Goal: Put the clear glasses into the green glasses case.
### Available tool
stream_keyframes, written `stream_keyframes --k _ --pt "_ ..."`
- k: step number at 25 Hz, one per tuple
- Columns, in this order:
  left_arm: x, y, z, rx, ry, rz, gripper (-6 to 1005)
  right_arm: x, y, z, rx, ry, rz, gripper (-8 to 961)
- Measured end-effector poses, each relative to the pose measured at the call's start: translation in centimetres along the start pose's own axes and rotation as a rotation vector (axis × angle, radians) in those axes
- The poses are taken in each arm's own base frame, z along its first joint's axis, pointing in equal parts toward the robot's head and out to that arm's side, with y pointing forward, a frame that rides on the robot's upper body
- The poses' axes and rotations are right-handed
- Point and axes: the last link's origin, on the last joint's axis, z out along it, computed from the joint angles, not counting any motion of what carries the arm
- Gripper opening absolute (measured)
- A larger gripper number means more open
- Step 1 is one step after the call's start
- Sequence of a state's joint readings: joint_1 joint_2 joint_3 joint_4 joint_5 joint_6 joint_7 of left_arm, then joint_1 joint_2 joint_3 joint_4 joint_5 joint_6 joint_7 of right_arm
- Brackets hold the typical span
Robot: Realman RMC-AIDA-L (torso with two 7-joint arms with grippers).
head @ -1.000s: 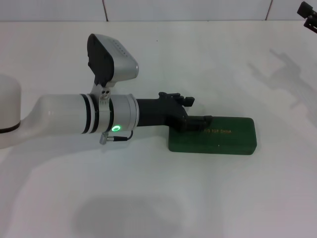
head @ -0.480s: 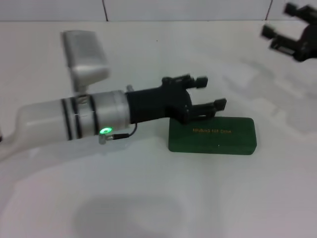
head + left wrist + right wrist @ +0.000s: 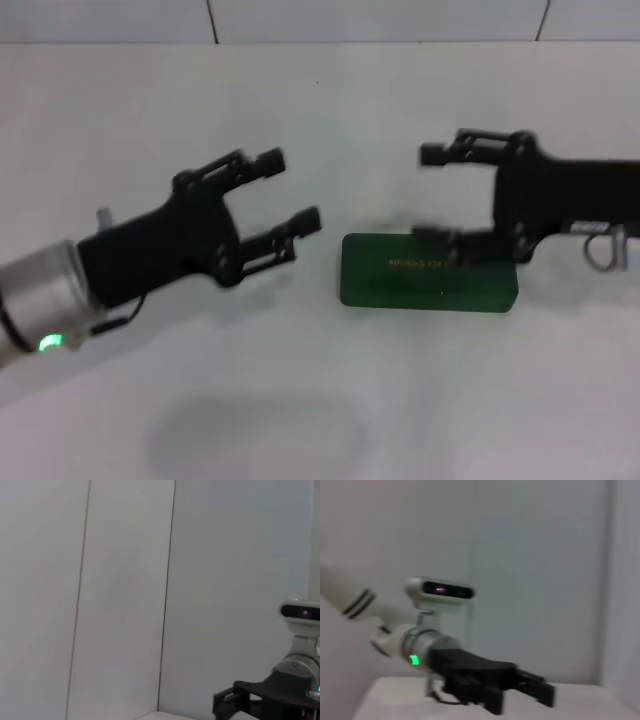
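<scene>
Green glasses case (image 3: 429,271): 1, shut. Grippers: 2 — left gripper (image 3: 288,199), right gripper (image 3: 432,194). Table (image 3: 320,400): 1.

- The green glasses case (image 3: 428,285) is showing a matt, smooth shell with gold lettering.
- The left gripper (image 3: 290,200) is looking matt black.
- The table (image 3: 320,400) is gleaming smooth white.

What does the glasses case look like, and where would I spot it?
On the white table, look between the two black grippers. The green glasses case lies flat and shut, a dark green rounded box with small gold lettering on its lid, the only coloured thing there.
</scene>
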State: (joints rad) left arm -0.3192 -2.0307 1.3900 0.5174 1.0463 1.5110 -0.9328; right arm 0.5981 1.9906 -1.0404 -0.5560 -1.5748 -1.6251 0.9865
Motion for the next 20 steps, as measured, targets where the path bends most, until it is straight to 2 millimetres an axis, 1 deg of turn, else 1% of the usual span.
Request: stream_keyframes --k 2,6,11,20 --pt "-0.5 0.6 -0.8 0.012 0.004 0.021 761 0.0 0.5 0.9 -0.045 0.007 -0.015 797" --pt "-1.2 1.1 -1.4 0.03 -0.002 0.014 761 0.0 0.8 2.1 -0.092 0.021 -0.018 797" --pt "-1.9 1.5 -1.5 0.017 -0.027 0.022 761 0.2 1.1 2.1 -0.104 0.025 -0.012 797" --pt "-2.4 1.8 -1.7 0.021 -0.035 0.007 761 1.5 1.9 1.9 -0.085 0.02 -0.026 797"
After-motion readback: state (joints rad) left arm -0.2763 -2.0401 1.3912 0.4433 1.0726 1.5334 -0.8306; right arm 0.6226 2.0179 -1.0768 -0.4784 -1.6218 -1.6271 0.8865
